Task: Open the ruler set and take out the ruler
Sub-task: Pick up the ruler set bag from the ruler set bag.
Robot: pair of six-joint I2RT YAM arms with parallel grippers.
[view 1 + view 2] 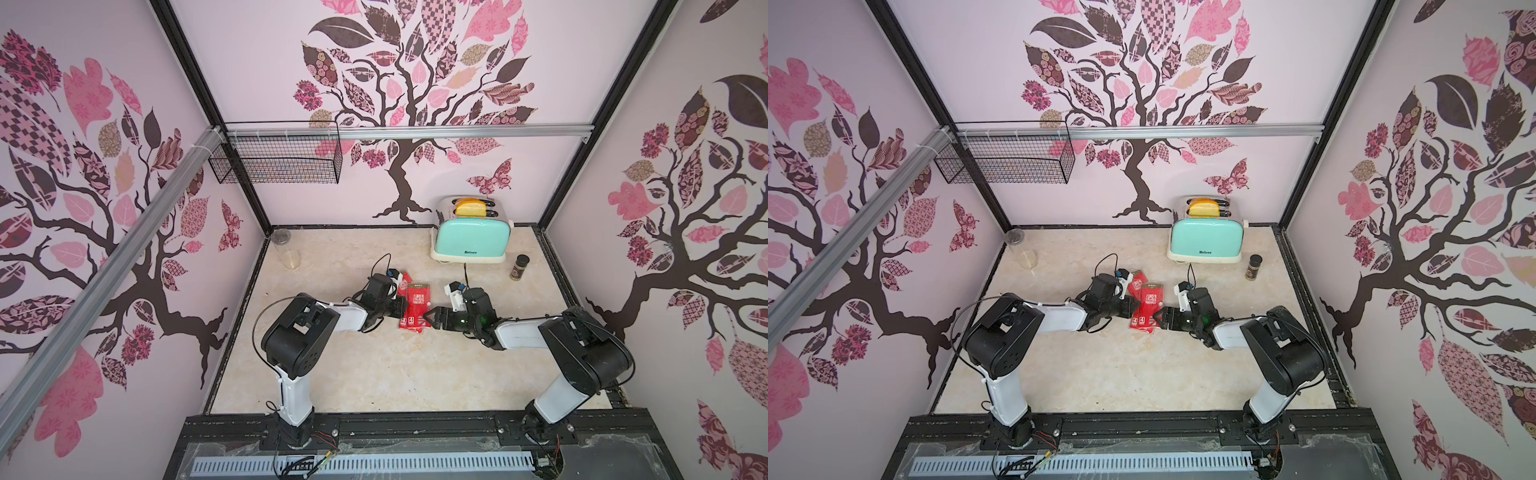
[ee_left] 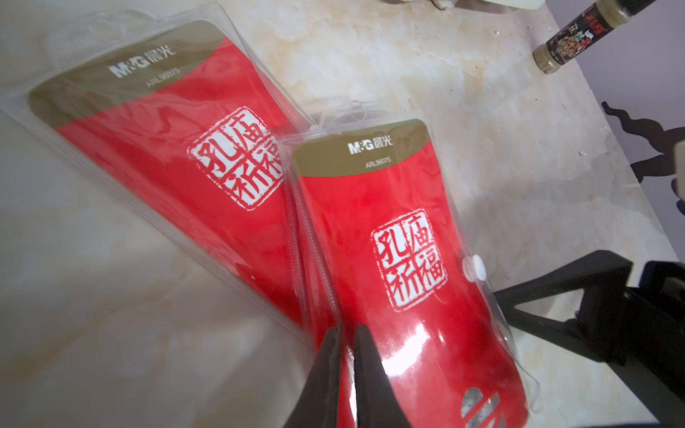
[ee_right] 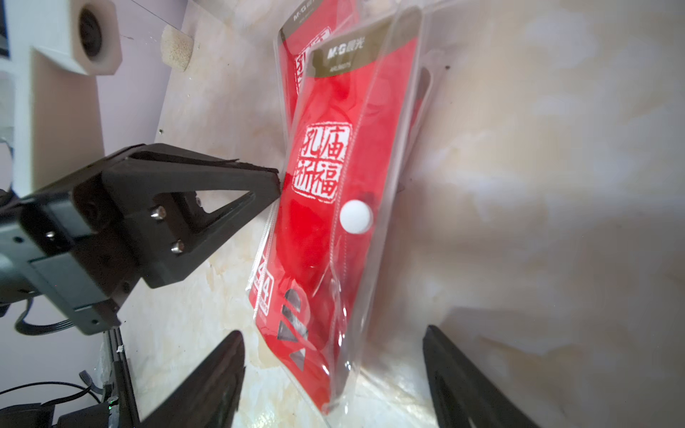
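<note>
Operator: What do the top views show?

Spotter: In both top views your ruler set [image 1: 417, 305] [image 1: 1148, 306] lies in the middle of the table [image 1: 374, 374], between your two claws. It covers most of a second ruler set [image 1: 404, 280]. Your left claw [image 1: 400, 309] reaches its edge, but the tips are too small to make out there. Your right claw [image 1: 429, 318] sits at the other side. A toaster [image 1: 471, 241] and a little jar [image 1: 519, 267] stand far back, well apart from it.

Operator: And the left wrist view?

Spotter: Your left claw [image 2: 346, 331] is nearly closed, pinching the clear edge of the ruler set [image 2: 389, 296]. The near end of the pack is cut off by the picture's edge. The red card hides the ruler inside. You see just one finger [image 2: 608, 270] of your right claw.

Operator: The right wrist view?

Spotter: Your right claw [image 3: 333, 331] is wide open, with the end of the ruler set [image 3: 333, 166] between its fingers, and it holds nothing. The white button [image 3: 356, 216] shows on the flap; I cannot tell if it is snapped. The second ruler set [image 3: 293, 55] is mostly hidden behind and blurry.
</note>
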